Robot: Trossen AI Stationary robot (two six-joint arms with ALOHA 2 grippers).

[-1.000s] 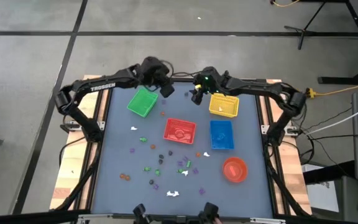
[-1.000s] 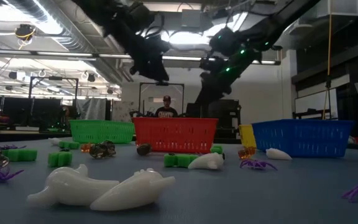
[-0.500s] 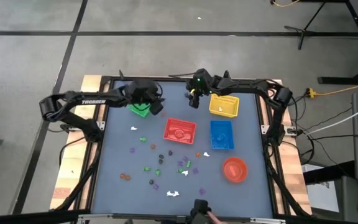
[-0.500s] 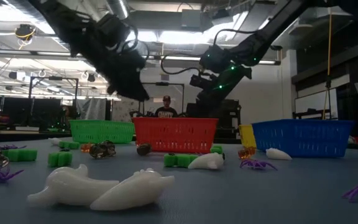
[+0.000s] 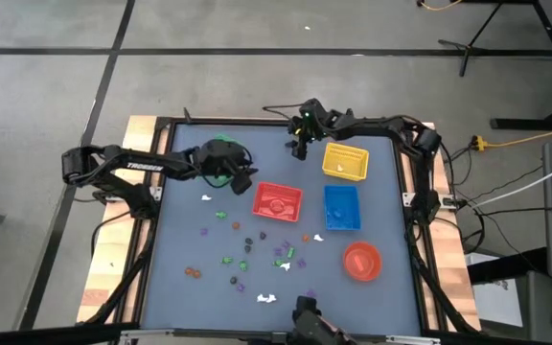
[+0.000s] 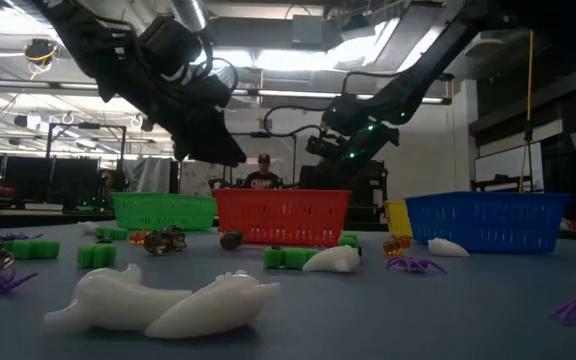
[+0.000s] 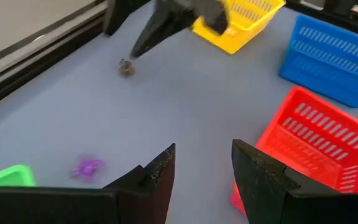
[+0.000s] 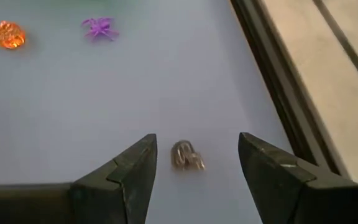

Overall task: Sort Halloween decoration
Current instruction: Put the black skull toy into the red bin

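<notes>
A: High view check. Where are both grippers relative to the red basket point(image 5: 277, 201)?

B: The left gripper point(image 5: 241, 179) hangs just beyond the red basket's far-left corner, over the green basket point(image 5: 220, 146), most of which it hides. Its arm carries white lettering, TROSSEN. The right gripper point(image 5: 300, 149) sits past the far edge of the red basket, just beside the yellow basket point(image 5: 345, 161).

A: Jaw state?

B: Left: the left wrist view shows the fingers point(image 7: 159, 177) apart with bare table between them, nothing held. Right: the right wrist view shows the fingers point(image 8: 135, 171) spread wide, straddling a small dark metallic trinket point(image 8: 187, 155) lying on the table point(image 8: 135, 81). No contact is visible. A purple spider point(image 8: 100, 27) and an orange piece point(image 8: 7, 33) lie farther out in that view.

A: Location of the Halloween decoration?

B: Most of the Halloween decoration point(image 5: 257, 254) is scattered on the table on the near side of the red basket: green, purple, white and orange pieces. One white piece point(image 5: 206, 198) lies to the red basket's left. The blue basket point(image 5: 341, 207) stands just right of the red basket, and the red bowl point(image 5: 360, 261) nearer than the blue basket.

A: Low view?

B: White ghost-like figures point(image 6: 168, 303) lie nearest the camera. A person point(image 6: 262, 176) shows behind the red basket.
</notes>
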